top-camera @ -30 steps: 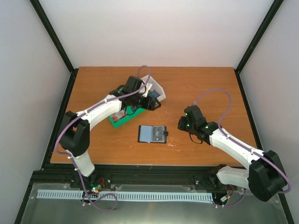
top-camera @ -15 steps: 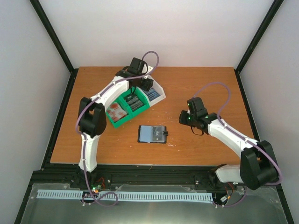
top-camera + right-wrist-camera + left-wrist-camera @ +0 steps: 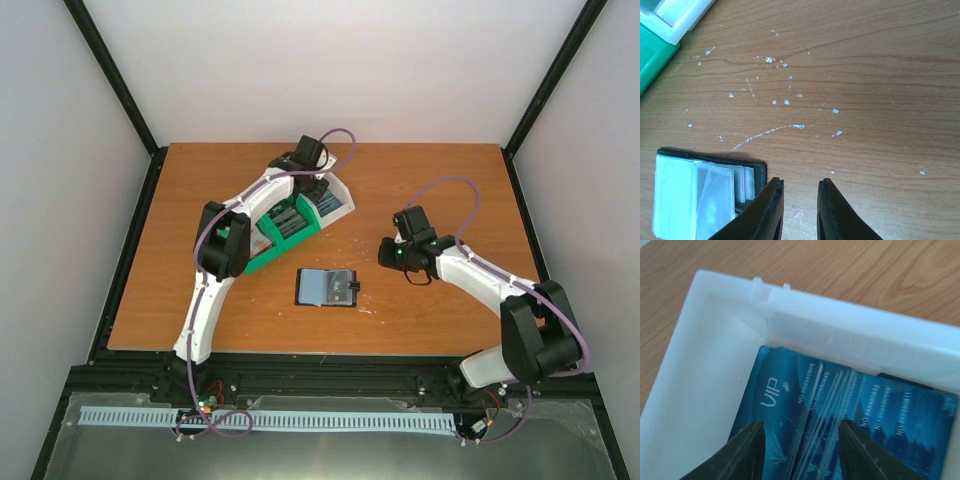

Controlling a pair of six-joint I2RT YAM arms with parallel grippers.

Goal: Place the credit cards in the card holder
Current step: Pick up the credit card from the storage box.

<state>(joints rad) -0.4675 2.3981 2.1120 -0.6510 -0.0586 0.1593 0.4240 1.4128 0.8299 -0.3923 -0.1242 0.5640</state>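
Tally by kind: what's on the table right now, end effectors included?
Card holder: 1
Bin: 1
End effectors: 2, left end effector and right end effector
Blue cards in the bin's white compartment: stacked, count unclear
Total: 4, plus the cards

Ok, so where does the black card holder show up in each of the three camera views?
Top external: the card holder lies open mid-table, nearer the arm bases than the bin.
Left wrist: not in it; only the bin's white wall and blue cards.
Right wrist: bottom left corner.
Shared landmark: the bin, top left in the right wrist view.
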